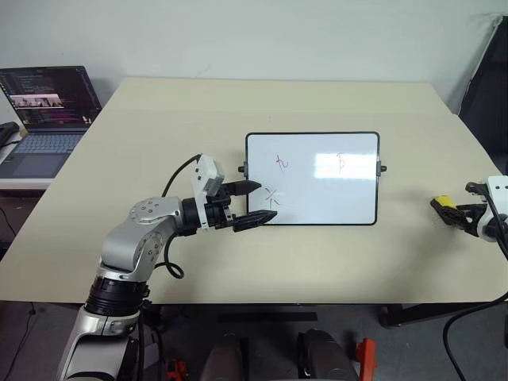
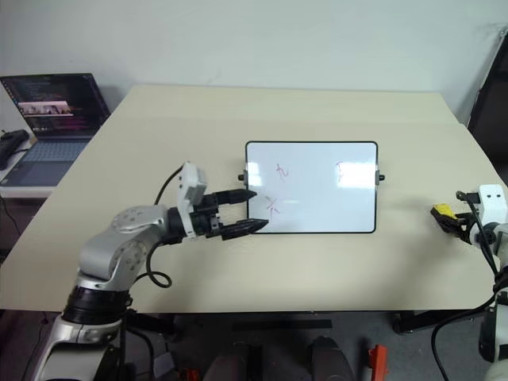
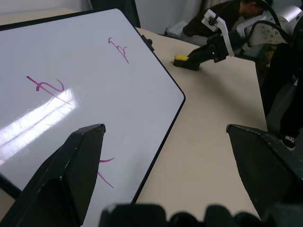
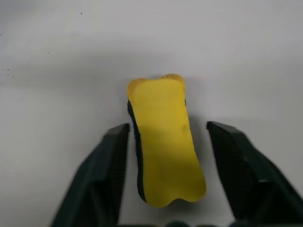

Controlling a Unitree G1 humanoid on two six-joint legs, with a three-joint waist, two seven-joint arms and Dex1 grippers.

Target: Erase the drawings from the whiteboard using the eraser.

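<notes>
Three drawings mark the whiteboard at the worktop's centre. At three o'clock from it, the eraser lies between the right gripper's fingers; the wrist view shows gaps on both sides, its long axis running along them. The left gripper gapes released over the board's nine-o'clock edge.

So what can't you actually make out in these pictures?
- Whether the right gripper grips the eraser: the right wrist view shows gaps on both sides, and the head views show it too small.
- What the drawings depict: just thin scribbles on the whiteboard.
- One drawing in the left wrist view: partly behind a left gripper finger.
- The laptop: cut off by the left eye view's edge.
</notes>
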